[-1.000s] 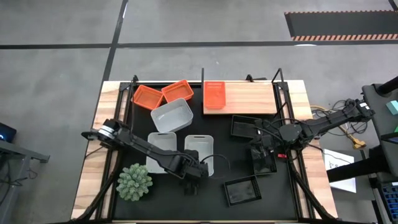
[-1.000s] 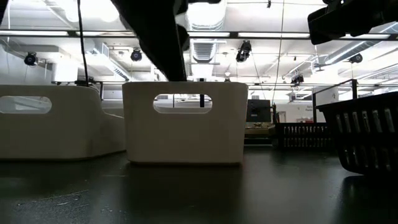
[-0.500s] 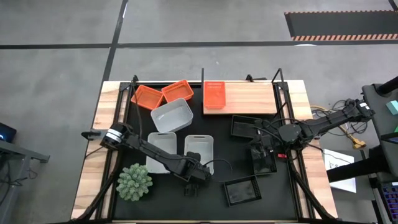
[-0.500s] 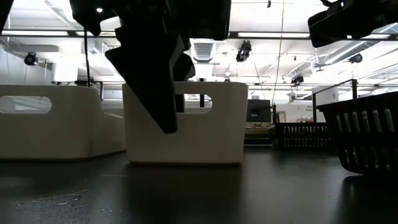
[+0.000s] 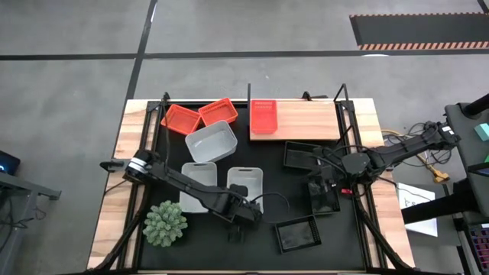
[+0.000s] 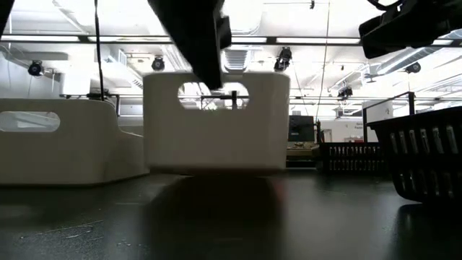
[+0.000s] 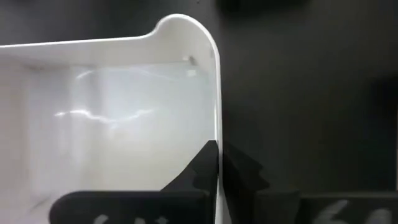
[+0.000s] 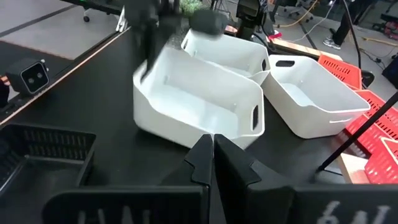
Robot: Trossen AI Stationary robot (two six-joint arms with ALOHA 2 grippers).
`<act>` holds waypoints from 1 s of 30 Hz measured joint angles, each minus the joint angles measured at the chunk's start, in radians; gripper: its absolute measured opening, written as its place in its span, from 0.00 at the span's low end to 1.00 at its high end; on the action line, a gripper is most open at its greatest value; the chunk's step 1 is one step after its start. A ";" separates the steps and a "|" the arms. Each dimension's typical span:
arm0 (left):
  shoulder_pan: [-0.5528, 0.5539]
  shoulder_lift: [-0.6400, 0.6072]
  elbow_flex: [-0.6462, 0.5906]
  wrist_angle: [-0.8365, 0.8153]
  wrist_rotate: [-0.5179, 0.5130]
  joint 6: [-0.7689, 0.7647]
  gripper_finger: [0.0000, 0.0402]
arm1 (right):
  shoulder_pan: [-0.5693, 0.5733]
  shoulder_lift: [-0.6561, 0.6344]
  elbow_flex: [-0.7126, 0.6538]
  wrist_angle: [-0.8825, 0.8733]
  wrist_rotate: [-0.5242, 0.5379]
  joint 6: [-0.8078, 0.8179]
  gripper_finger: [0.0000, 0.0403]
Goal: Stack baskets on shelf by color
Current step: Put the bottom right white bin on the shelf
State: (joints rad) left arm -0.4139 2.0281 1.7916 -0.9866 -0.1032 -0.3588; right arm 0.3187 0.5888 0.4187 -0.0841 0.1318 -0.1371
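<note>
A white basket (image 5: 245, 183) lies at the mat's near middle. My left gripper (image 5: 241, 211) is shut on its near end wall and has that end raised, as the low view (image 6: 216, 123) and the right wrist view (image 8: 199, 102) show. My right gripper (image 5: 327, 186) is shut and empty above a black basket (image 5: 325, 198) at the right. One orange-red basket (image 5: 263, 118) stands on the wooden shelf (image 5: 309, 121) at its left end. Two more orange-red baskets (image 5: 181, 118) (image 5: 216, 111) lie on the mat at the far left. My left gripper pinches the white basket's near end wall at its top rim (image 7: 216, 134), one finger (image 7: 202, 171) inside the basket and one (image 7: 242, 177) outside. The fingers come from above, pointing down. The basket's near end is off the mat and it tilts, its far end lower.
Two more white baskets (image 5: 212, 141) (image 5: 197, 187) lie left of the held one. Black baskets lie at the right (image 5: 303, 155) and near right (image 5: 296, 233). A green spiky plant (image 5: 166, 223) stands at the near left. Thin black shelf posts (image 5: 341, 95) stand at the far edge.
My left gripper has come down onto the white basket's near end wall, taken hold of it and gone up. The basket's near end has lifted off the mat, and the basket now tilts.
</note>
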 joint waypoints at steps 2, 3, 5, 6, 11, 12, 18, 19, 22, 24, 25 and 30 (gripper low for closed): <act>-0.002 0.000 0.071 -0.052 -0.004 0.001 0.00 | 0.000 -0.018 0.000 -0.023 0.000 0.010 0.02; -0.002 0.000 0.110 -0.071 -0.011 0.004 0.00 | 0.000 -0.030 0.000 -0.032 0.000 0.014 0.02; -0.003 0.000 0.196 -0.099 -0.035 0.029 0.00 | 0.000 -0.054 0.000 -0.048 0.000 0.019 0.02; -0.002 -0.002 0.238 -0.104 -0.048 0.047 0.00 | 0.000 -0.068 0.000 -0.055 0.000 0.024 0.02; 0.001 -0.003 0.395 -0.104 -0.158 0.163 0.00 | 0.000 -0.129 0.000 -0.108 -0.004 0.036 0.02; 0.003 -0.003 0.420 -0.102 -0.184 0.195 0.00 | 0.000 -0.142 0.000 -0.117 -0.005 0.040 0.02; 0.039 -0.003 0.494 -0.051 -0.409 0.417 0.00 | 0.008 -0.211 0.000 -0.153 -0.008 0.040 0.02; 0.057 -0.003 0.493 -0.025 -0.431 0.458 0.00 | 0.014 -0.223 0.000 -0.152 -0.009 0.034 0.02; 0.117 -0.003 0.487 0.078 -0.451 0.559 0.00 | 0.038 -0.263 0.000 -0.145 -0.020 0.007 0.02; 0.164 0.006 0.484 0.139 -0.448 0.608 0.00 | 0.055 -0.286 0.000 -0.125 -0.047 -0.023 0.02; 0.186 0.009 0.484 0.158 -0.445 0.632 0.00 | 0.062 -0.297 0.000 -0.112 -0.064 -0.038 0.02; 0.312 0.024 0.428 0.323 -0.337 0.658 0.00 | 0.100 -0.331 -0.010 -0.058 -0.122 -0.073 0.02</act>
State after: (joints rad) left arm -0.1020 2.0521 2.2199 -0.6634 -0.4400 0.2989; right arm 0.4183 0.2580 0.4084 -0.1420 0.0100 -0.2100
